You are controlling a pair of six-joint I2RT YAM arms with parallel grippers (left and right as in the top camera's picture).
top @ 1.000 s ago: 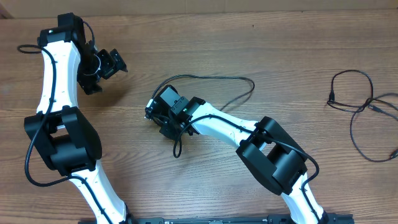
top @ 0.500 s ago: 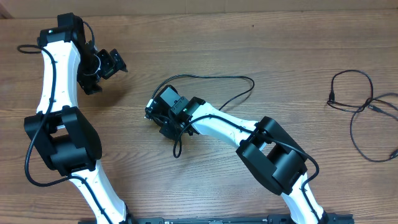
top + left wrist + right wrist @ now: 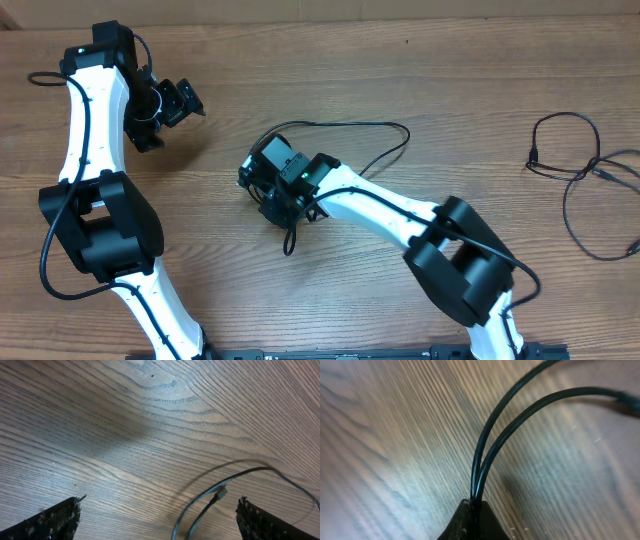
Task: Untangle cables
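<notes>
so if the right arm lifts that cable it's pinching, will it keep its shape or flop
Probably floppy: the cable lies in a loose loop, so it should sag and trail. Likely light, being so thin. The right end effector pinches two strands together, so one might slip free.

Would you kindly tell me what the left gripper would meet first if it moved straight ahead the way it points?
Probably the bare wooden table: the open left gripper angles down at it. The black cable and its small plug lie just right of that line, though depth is unclear.
</notes>
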